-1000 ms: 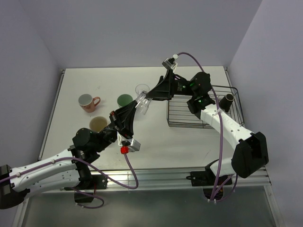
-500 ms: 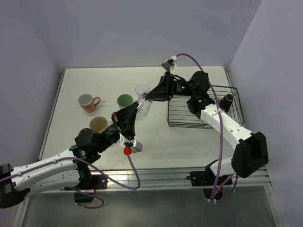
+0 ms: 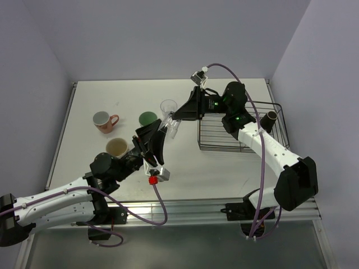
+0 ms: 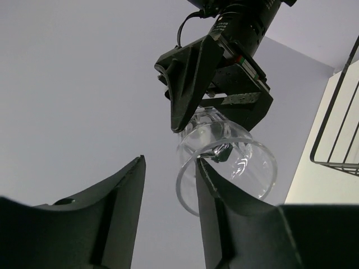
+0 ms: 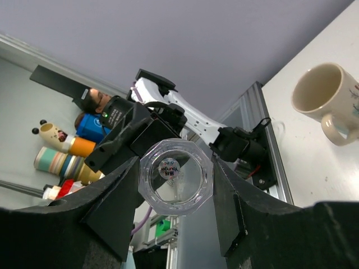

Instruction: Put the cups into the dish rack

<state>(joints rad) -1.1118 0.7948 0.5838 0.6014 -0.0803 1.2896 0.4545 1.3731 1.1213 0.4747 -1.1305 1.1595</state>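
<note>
My right gripper (image 3: 174, 119) is shut on the base of a clear glass (image 3: 171, 128) and holds it tilted in the air over the table, left of the black wire dish rack (image 3: 242, 147). In the right wrist view both fingers (image 5: 115, 196) clamp this glass (image 5: 175, 184). My left gripper (image 3: 157, 132) is open and empty just below-left of the glass; in its own view the glass (image 4: 227, 168) lies beyond the fingertips (image 4: 208, 185). A second clear glass (image 3: 168, 105), a green tumbler (image 3: 148, 118), a pinkish mug (image 3: 104, 120) and a cream mug (image 3: 116, 147) stand on the table. A dark brown cup (image 3: 271, 117) sits in the rack.
The rack stands at the table's right edge, its right side close to the wall. The cream mug also shows in the right wrist view (image 5: 328, 98). The table's far and left edges meet lavender walls.
My left gripper has let go of the clear glass. The right gripper keeps the glass and has shifted slightly.
</note>
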